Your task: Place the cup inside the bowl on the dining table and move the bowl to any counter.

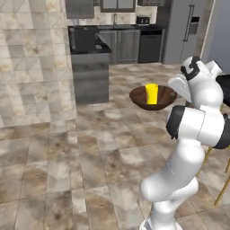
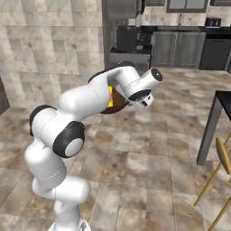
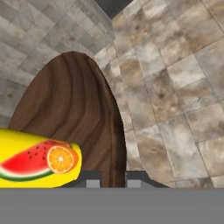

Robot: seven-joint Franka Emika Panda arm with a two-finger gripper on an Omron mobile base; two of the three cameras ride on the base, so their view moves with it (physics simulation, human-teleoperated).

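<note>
Standing on the tiled kitchen floor [image 1: 67, 170], your white arm [image 1: 193, 130] holds the bowl [image 1: 153, 97] up in the air, clear of any surface. Far behind it you see the grey cabinets under the black bench [image 1: 114, 28] along the back wall, with the steel fridge [image 1: 184, 29] to the right. In the right base view, a corner of the dining table [image 2: 224, 98] shows at the right edge, with wooden chair legs [image 2: 216, 180] near it. The dark-brown bowl sits level in the left base view, with the cup [image 1: 152, 93] standing inside it. In the hand view, the yellow cup bears a watermelon and orange print. Your pincer [image 3: 113, 179] is clamped on the bowl's rim, one fingertip [image 3: 92, 180] on either side of the wall.
</note>
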